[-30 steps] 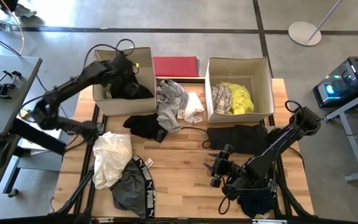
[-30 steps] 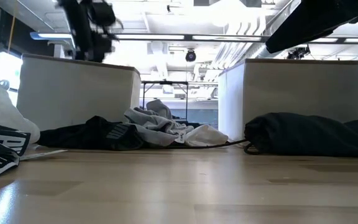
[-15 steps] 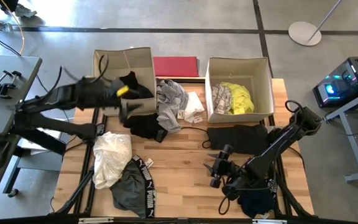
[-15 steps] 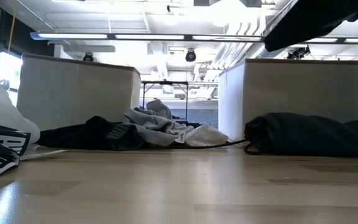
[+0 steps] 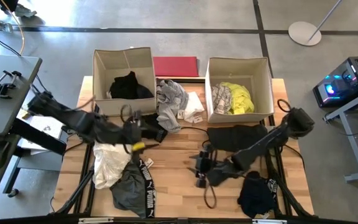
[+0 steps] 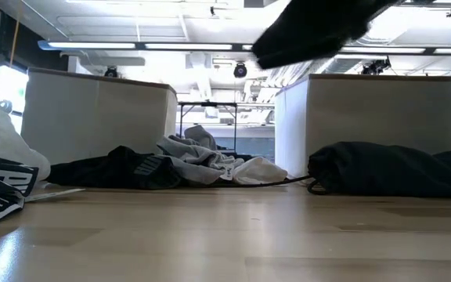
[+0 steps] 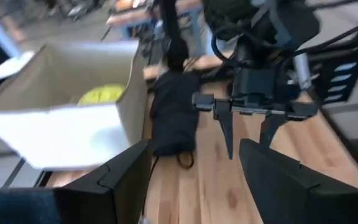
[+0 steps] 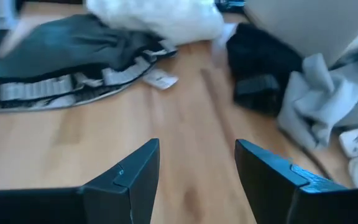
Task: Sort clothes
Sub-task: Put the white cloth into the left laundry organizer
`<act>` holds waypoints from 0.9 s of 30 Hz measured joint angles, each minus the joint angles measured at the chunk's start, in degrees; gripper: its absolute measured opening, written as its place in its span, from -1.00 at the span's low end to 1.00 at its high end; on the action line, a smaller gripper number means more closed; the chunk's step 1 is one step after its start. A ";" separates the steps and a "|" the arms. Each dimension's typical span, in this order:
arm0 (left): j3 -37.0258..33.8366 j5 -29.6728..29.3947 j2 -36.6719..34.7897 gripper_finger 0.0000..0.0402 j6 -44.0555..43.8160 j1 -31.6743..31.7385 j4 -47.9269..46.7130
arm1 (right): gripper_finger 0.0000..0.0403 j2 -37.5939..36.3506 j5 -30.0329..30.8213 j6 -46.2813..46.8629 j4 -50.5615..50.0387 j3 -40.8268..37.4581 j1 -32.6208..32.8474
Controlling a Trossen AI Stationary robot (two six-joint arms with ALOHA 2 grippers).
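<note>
The left gripper (image 5: 135,126) hangs spread and empty, a black garment (image 5: 146,127) just beside it; the right gripper (image 5: 199,167) is likewise spread, empty. A grey PUMA garment (image 5: 131,186) lies near the left gripper; a larger black garment (image 5: 236,137) lies just behind the right.

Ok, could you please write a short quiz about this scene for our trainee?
1. True or false: the left box holds a black garment.
2. Where does the yellow garment lie? A: on the table. B: in the right box. C: in a gripper.
3. Fill in: the left gripper and the right gripper are both ____, holding nothing.
Key: 1 true; 2 B; 3 open.
</note>
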 joint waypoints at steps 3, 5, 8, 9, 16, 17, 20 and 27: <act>0.00 -5.47 2.31 0.18 -4.51 -2.29 -1.55 | -0.02 1.27 -0.75 -0.78 1.14 0.89 -5.36; 0.00 -8.30 3.41 0.18 -7.11 -3.82 -3.03 | -0.02 1.75 -3.05 0.44 -2.39 3.50 -9.90; 0.00 -11.86 4.19 0.18 -10.23 -5.99 -5.41 | -0.02 2.89 -6.44 -0.49 -10.90 8.96 -16.65; 0.00 -13.03 4.24 0.18 -10.97 -6.68 -6.04 | -0.02 3.58 -7.44 -1.58 -13.99 10.89 -18.86; 0.00 -21.52 4.25 0.18 -14.49 -10.97 -10.25 | -0.02 12.91 -10.58 -10.71 -32.03 24.19 -32.07; 0.00 -22.06 4.25 0.18 -14.92 -11.34 -10.80 | -0.02 14.67 -10.58 -11.64 -34.09 25.83 -33.56; 0.00 -22.43 4.25 0.18 -16.49 -12.33 -12.65 | -0.02 19.77 -10.60 -13.28 -40.18 29.98 -37.16; 0.00 -22.73 4.25 0.18 -18.97 -13.53 -15.06 | -0.21 27.75 -14.06 -11.21 -48.87 33.53 -43.10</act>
